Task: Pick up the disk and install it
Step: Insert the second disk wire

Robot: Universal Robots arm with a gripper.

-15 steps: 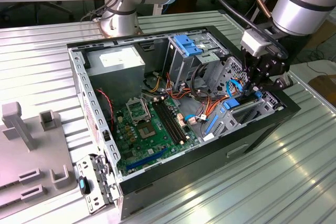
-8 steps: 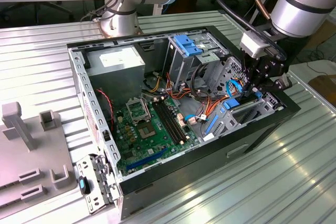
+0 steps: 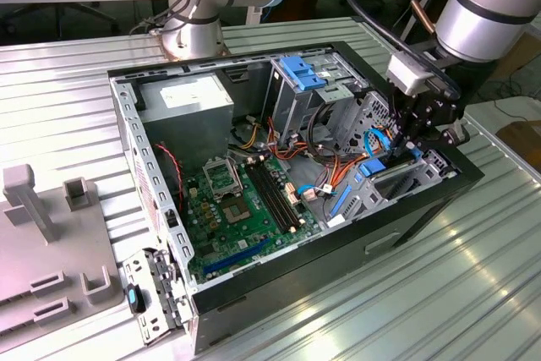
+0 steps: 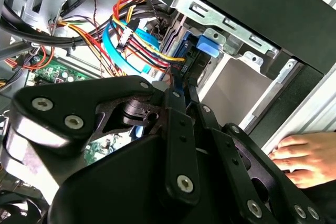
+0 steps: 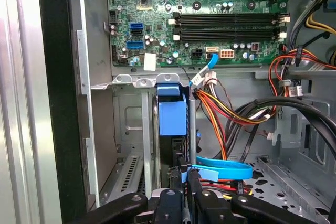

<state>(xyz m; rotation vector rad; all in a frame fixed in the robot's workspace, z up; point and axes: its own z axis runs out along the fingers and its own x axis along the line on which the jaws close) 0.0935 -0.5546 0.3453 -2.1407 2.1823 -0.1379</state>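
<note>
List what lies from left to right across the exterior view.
Grey fixture plate → green motherboard → light-blue bracket → gripper, at the drive bay holding the disk.

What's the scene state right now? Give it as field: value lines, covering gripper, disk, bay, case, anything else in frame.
gripper: gripper low inside the open computer case, at the drive bay
grip state: fingers closed on the disk's edge, seen in both wrist views
disk: disk, blue carrier frame, standing on edge in the bay slot
motherboard: motherboard exposed, green
cables: blue data cable and orange-red power wires beside the disk
person: a hand rests just outside the case
support: ribbed metal table
</note>
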